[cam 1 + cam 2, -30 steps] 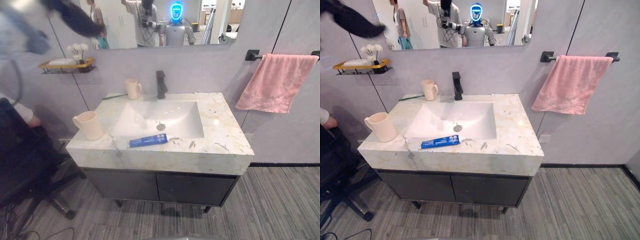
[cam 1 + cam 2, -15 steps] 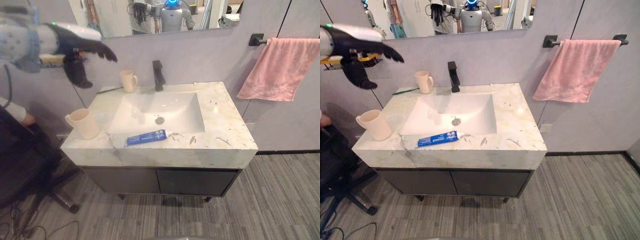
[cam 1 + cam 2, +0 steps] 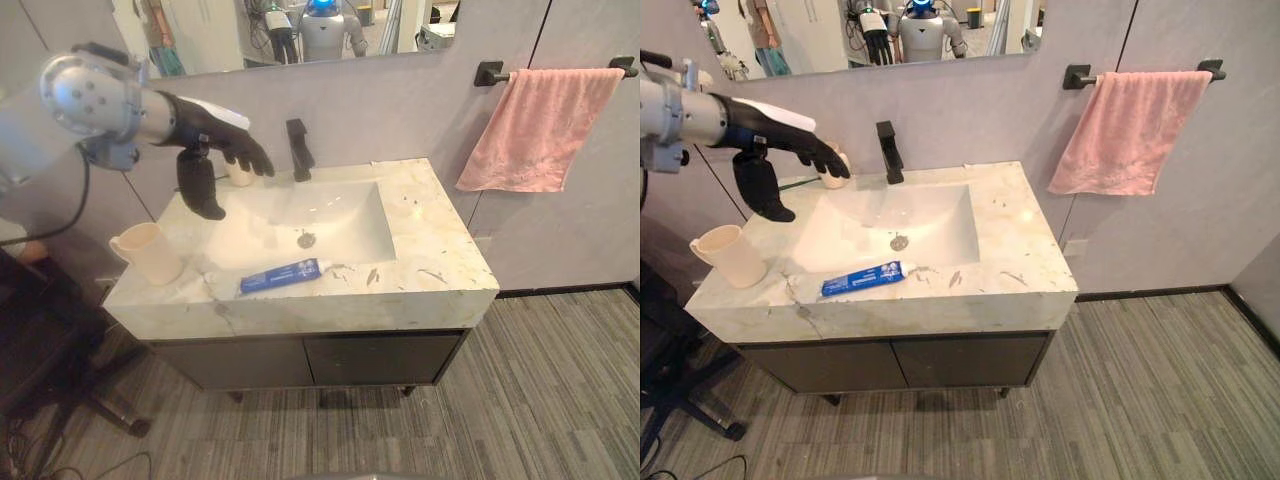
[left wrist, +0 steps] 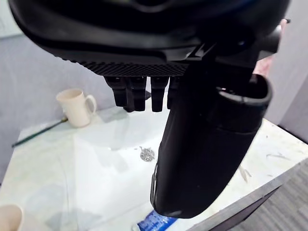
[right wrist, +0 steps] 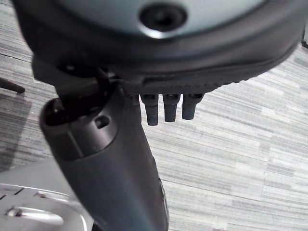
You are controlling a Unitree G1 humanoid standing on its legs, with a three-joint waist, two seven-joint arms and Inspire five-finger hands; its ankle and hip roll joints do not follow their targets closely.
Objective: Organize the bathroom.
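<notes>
A blue toothpaste tube (image 3: pixel 280 275) lies on the marble counter (image 3: pixel 440 270) in front of the sink basin (image 3: pixel 335 215). A cream mug (image 3: pixel 148 252) stands at the counter's front left. A second cream mug (image 4: pixel 76 107) stands at the back by the black faucet (image 3: pixel 298 150), with a green toothbrush (image 4: pixel 38 132) lying beside it. My left hand (image 3: pixel 215 150) hovers open above the counter's rear left, in front of that far mug, thumb hanging down, holding nothing. My right hand (image 5: pixel 120 159) is open, low over the striped floor.
A pink towel (image 3: pixel 540 125) hangs on a black bar on the right wall. A mirror (image 3: pixel 200 30) spans the wall above the sink. Dark cabinet doors (image 3: pixel 380 360) sit under the counter. A black office chair (image 3: pixel 40 340) and a person's sleeve (image 3: pixel 12 232) are at the left.
My left hand has swung down and to the right, from near the wall shelf to above the counter's rear left. The camera has shifted as well.
</notes>
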